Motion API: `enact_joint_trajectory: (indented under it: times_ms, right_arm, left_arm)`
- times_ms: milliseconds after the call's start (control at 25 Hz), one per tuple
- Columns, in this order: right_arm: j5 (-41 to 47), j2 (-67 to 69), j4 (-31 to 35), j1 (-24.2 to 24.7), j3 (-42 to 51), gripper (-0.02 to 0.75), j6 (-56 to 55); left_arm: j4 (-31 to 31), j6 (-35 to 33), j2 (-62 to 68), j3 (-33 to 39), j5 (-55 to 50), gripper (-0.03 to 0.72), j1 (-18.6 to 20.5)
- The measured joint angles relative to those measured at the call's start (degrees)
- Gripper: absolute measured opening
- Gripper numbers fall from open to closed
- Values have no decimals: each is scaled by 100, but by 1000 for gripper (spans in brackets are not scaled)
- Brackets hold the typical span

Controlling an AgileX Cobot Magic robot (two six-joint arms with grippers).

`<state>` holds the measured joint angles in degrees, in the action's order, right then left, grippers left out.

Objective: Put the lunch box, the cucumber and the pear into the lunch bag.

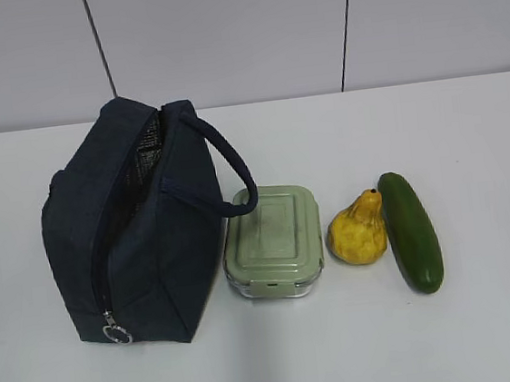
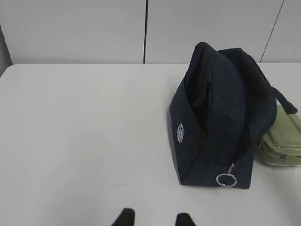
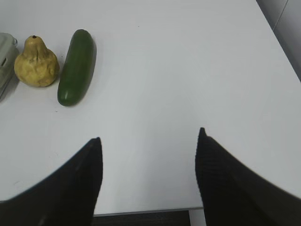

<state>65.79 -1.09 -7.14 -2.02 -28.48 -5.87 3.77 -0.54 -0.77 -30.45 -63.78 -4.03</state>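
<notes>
Four items are set in a row on the white surface (image 1: 489, 331): the navy lunch bag (image 1: 136, 231), unzipped, with the green-lidded lunch box (image 1: 274, 241) just beside it, then the yellow pear (image 1: 358, 230) and the cucumber (image 1: 411, 231), close together. The right hand (image 3: 149, 141) is held wide apart over bare surface; the left hand (image 2: 153, 219) is seen slightly parted, gripping nothing.

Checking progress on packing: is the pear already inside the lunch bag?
No, the pear lies on the table between the lunch box and the cucumber, outside the lunch bag.
</notes>
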Motion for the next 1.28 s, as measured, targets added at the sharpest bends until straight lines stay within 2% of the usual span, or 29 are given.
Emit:
enact_joint_trajectory:
  times_ms: [600,760,880,1000,1280]
  right_arm:
    - [0,0,36,0,0,487,0]
    - [-60,368,313,0,-47,484,41]
    - [-304,1075,630,0,-47,484,108]
    - [-686,1633,824,0,-59,483,120]
    - [-1426,2906,1244,0,-107,482,307]
  left_arm:
    - [146,0,5,-5,26,167,0]
    - [568,-69,492,-115,70,196,0]
    - [959,-303,1245,-175,277,248,0]
    - [1524,-687,2076,-234,620,277,0]
    - [2551,-1877,3681,-504,1437,287,0]
